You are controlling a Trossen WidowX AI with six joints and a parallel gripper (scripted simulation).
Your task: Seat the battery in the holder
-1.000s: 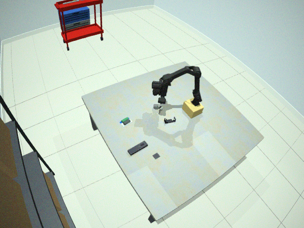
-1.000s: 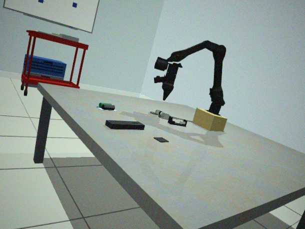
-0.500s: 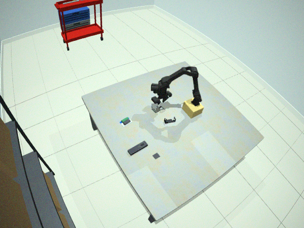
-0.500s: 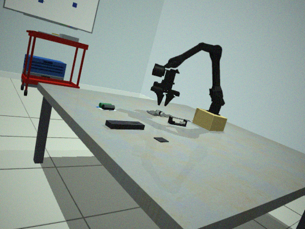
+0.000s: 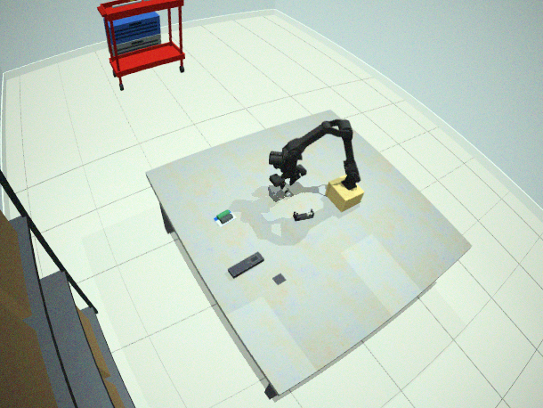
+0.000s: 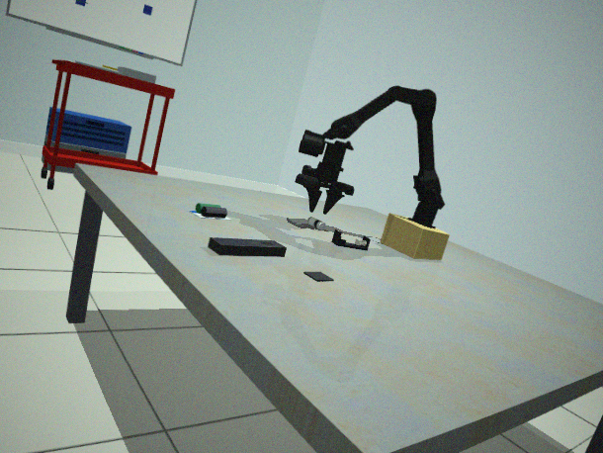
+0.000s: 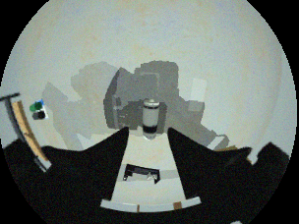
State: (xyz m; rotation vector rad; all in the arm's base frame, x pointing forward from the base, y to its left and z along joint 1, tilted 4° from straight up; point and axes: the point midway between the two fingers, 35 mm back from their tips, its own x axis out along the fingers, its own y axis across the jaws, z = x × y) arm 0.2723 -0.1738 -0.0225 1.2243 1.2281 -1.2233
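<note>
Grey battery (image 7: 151, 115) lying on table | end effector (image 6: 326, 207) apart, empty, above

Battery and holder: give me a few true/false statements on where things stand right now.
1. The battery is seated in the holder. False: it lies on the table beside the holder, which has nothing in it.
2. The gripper is open and holds nothing. True.
3. The gripper is touching the battery. False: it hangs above it with a gap.
4. The wrist view shows the battery ahead between the fingers, and the holder nearer the camera. True.
5. The arm's base stands on a tan block. True.
</note>
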